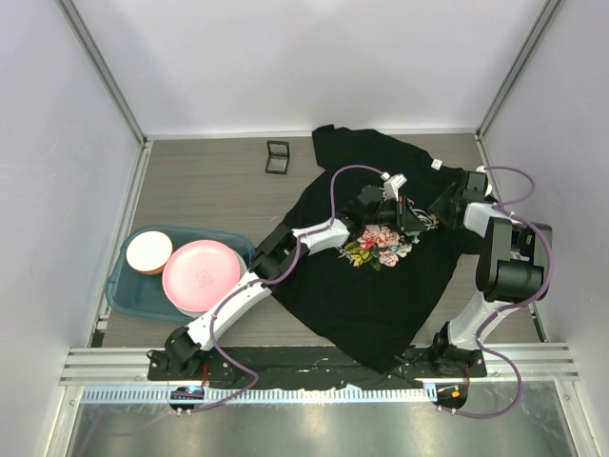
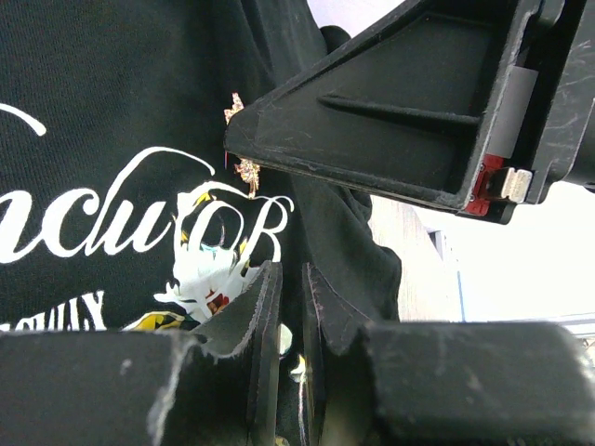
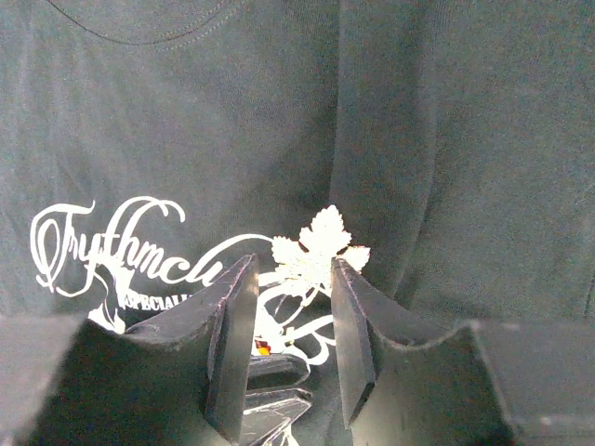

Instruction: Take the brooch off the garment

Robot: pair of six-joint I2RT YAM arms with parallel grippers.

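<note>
Brooch (image 3: 323,246): pale leaf-shaped pin on the garment (image 3: 446,139) chest, at the top edge of the white script (image 3: 102,242). It sits just ahead of my R gripper (image 3: 293,269) tips, centred btw them. R gripper is released: jaws apart, one finger to each side of the leaf's lower end, neither touching it as far as I can see. My L gripper (image 2: 290,274) sits just below the R one, jaws nearly together w/ a ridge of black cloth btw them. I read that as clenched on a fold of the garment, pinning it to the desk (image 1: 209,181). In the L wrist view only a few gold-ish bits of the brooch show past the R finger, so the clasp is hidden.

What could go wrong, as I judge it:
- R jaws close short of the leaf and nip only cloth or air, bc the brooch lies beyond the tips, not btw the pads.
- Leaf is thin and flat, so pads may skid off its edge and miss.
- If the pin is latched through the fabric, a straight pull lifts the whole shirt or tears it. The L hold is close by but may slip off a soft fold.
- Both grippers are crowded together. Any sideways move of the R one risks knocking the L fingers and losing that hold.
</note>
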